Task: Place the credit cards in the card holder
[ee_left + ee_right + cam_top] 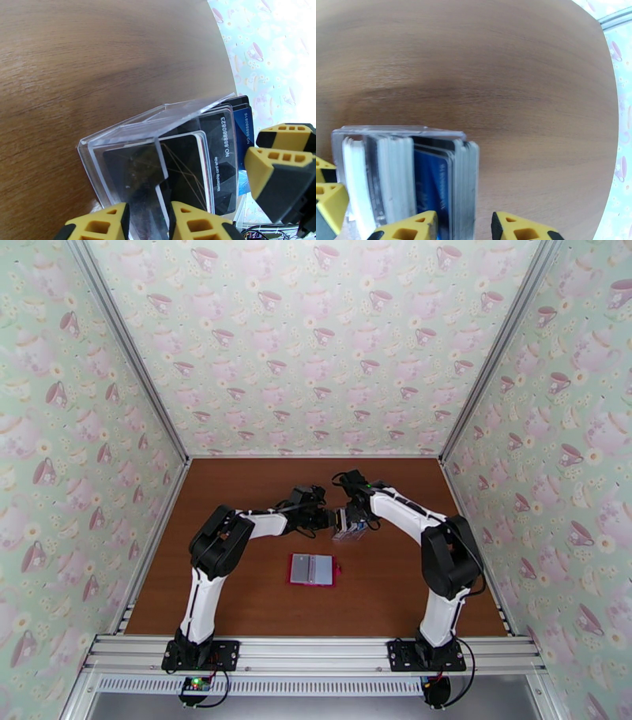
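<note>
Centrally, both arms meet over a clear rack (345,526) standing on the table (411,595), with the credit cards (434,185) packed upright inside it. The left gripper (148,223) pinches the rack's near wall between narrow-set jaws, steadying it. The right gripper (463,222) straddles the outer bundle of cards, its jaws parted with a visible gap on one side, so nothing is gripped. The card holder (313,570) lies opened flat, pale lining up, on the side of the rack nearer the arm bases and apart from it; no card is seen in it.

Likely hazards:
- (a) The cards stand tightly together, so closing jaws may seize several at once, or only graze an edge and let one slip.
- (b) A card that binds against its neighbours could drag the rack upward, and the left hold on smooth thin plastic may slide.
- (c) The two sets of fingers work just beside each other and could collide.
- (d) The card holder lies unrestrained, so pushing a card into a pocket may shove it across the wood.
</note>
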